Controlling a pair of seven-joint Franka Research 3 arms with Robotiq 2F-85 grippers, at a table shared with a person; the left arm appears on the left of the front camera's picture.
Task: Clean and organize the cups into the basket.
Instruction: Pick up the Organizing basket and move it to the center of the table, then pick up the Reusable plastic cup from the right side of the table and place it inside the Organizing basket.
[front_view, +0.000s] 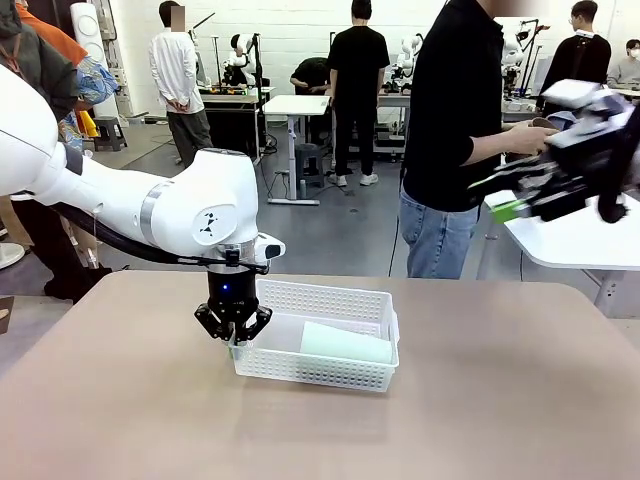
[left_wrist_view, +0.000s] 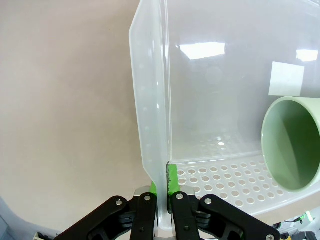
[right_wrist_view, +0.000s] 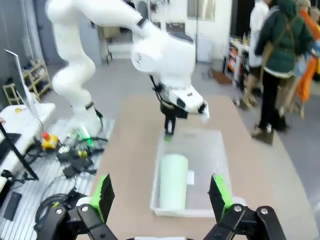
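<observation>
Black left gripper (front_view: 234, 334) pinches the left end wall of the white basket (front_view: 330, 296) on the tan table (front_view: 500, 390). Inside, the mint cup (front_view: 347, 343) lies on its side, long axis left to right, mouth facing left. At right, the right gripper (right_wrist_view: 161, 194) stands open.

I read the basket (front_view: 312, 368) as white plastic with lattice walls. On the left wrist camera its wall looks translucent, smooth and glossy, catching lamp reflections. Inside the basket, the mint cup (front_view: 345, 342) looks matt and smooth. Under the basket, the table (front_view: 480, 400) is an even, matt tan. At the basket's rim, the left gripper (front_view: 233, 338) has black links and green pads (left_wrist_view: 173, 181). The left arm (front_view: 190, 205) has a glossy white shell.
</observation>
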